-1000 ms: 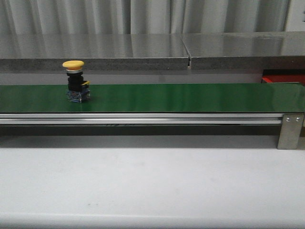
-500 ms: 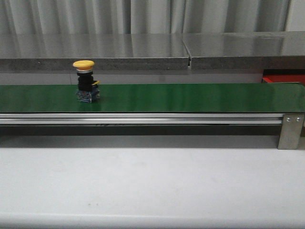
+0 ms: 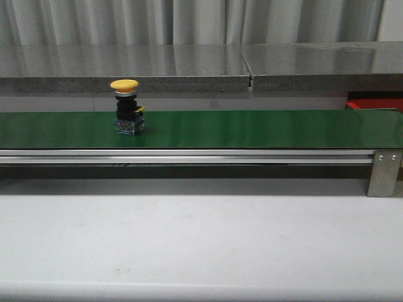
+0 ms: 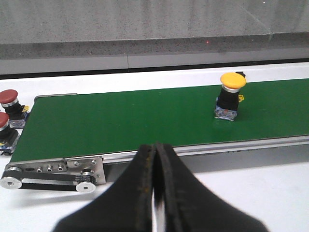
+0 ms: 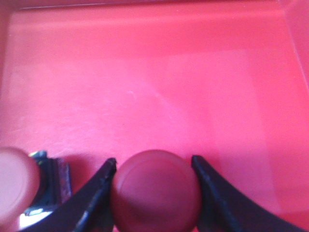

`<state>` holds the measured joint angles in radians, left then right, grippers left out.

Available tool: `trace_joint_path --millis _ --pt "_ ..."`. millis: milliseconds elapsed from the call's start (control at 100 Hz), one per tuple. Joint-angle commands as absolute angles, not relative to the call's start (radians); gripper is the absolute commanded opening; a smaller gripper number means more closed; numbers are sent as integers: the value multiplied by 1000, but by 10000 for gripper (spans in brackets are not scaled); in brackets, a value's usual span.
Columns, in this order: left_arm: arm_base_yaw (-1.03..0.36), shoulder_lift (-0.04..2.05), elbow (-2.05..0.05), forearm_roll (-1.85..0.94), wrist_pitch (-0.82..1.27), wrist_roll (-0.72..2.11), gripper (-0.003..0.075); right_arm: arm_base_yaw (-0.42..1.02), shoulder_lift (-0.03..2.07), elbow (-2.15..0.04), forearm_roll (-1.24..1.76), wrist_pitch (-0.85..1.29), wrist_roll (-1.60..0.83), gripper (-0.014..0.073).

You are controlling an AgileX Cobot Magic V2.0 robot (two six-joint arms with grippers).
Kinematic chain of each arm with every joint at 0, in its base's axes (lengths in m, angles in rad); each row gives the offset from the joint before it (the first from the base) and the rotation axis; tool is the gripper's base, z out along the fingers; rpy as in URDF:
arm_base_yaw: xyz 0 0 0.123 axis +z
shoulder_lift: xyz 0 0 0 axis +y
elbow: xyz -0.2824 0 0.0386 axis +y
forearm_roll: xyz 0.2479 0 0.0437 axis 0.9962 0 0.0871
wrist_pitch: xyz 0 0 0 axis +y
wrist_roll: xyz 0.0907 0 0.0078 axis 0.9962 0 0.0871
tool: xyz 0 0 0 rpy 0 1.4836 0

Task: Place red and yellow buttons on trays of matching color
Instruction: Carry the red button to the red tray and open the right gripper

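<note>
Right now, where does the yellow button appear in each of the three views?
Front view: yellow button stands left of centre on the green belt.
Left wrist view: yellow button at right, on the same belt.
Right wrist view: not in it.
Shared landmark: the belt.

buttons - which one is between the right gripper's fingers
The red button over the red tray, between the right gripper fingers. The yellow button stands alone on the green belt.

Green conveyor belt: one yellow button upright on it, left of centre. White table in front of the belt.
</note>
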<state>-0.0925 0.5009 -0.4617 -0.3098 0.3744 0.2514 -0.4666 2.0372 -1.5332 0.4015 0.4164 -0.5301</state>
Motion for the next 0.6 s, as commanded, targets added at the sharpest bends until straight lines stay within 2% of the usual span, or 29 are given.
trace_joint_path --millis 0,590 --pt "-100 502 -489 -327 295 250 -20 -471 2000 -1593 427 365 -535 97" --pt "-100 502 -489 -327 295 250 -20 -471 2085 -1644 466 407 -535 107"
